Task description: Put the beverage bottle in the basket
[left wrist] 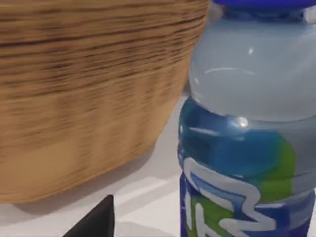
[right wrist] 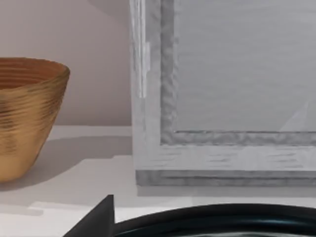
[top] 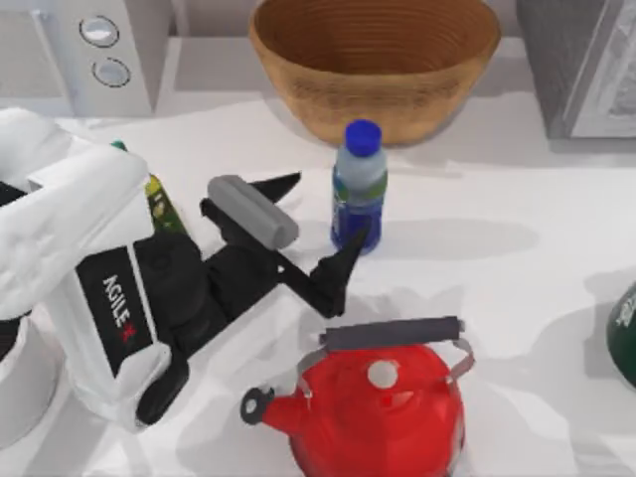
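While my left arm reaches in from the table's left side, my left gripper (top: 323, 231) stands spread wide just beside the beverage bottle (top: 359, 189), one fingertip (top: 281, 184) toward the basket and the other near the bottle's base, clasping nothing. That bottle stands upright on the white table (top: 497, 248), just in front of the basket (top: 375, 60), which sits at the table's far edge. From my left wrist view the bottle (left wrist: 247, 128) looms close with the basket's woven wall (left wrist: 89, 98) beside it. A red kettle (top: 373, 402) sits near the front edge. From my right wrist view I see the basket (right wrist: 27, 116) beside a grey appliance (right wrist: 222, 94); whether my right gripper is spread or closed I cannot tell.
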You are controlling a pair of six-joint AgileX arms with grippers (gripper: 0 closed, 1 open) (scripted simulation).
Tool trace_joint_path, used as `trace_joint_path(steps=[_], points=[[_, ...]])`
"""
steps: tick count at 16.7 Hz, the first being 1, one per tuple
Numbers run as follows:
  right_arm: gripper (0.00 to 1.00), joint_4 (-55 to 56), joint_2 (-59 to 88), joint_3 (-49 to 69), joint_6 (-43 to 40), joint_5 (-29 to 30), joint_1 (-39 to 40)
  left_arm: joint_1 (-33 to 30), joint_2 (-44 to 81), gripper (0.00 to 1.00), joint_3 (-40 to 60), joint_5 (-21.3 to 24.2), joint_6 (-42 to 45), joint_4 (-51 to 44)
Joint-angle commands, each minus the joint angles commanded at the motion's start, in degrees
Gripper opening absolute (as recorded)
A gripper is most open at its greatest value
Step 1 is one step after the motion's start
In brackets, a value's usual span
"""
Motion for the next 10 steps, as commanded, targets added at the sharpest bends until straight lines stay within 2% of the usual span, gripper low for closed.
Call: trace_joint_path(steps=[10], points=[[1.0, 0.0, 0.0, 0.0, 0.0, 0.0, 0.0, -0.1, 2.4, 1.0, 2.1, -0.3, 0.0, -0.7]])
